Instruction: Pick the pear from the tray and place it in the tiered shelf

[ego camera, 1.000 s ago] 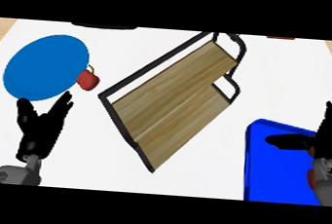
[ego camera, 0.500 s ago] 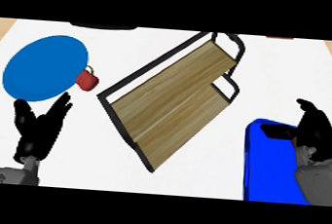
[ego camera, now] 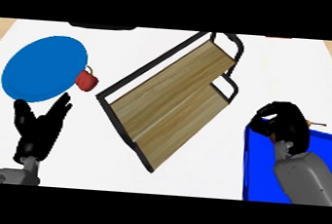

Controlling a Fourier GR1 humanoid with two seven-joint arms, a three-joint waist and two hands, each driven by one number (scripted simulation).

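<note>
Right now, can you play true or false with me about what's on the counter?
1. The blue plate lies at the left. True.
2. The red apple sits on the wooden tiered shelf. False: it sits beside the plate's edge.
3. The right hand is curled over the blue tray. True.
4. The left hand holds the apple. False: it is open and holds nothing.
5. The pear is on the shelf. False: the shelf holds nothing.

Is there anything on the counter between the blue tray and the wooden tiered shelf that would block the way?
Nothing visible does. The strip of white counter between the blue tray and the tiered shelf is bare. The right robot hand is curled over the tray's top edge, hiding all but the stem end of the pear it holds.
</note>
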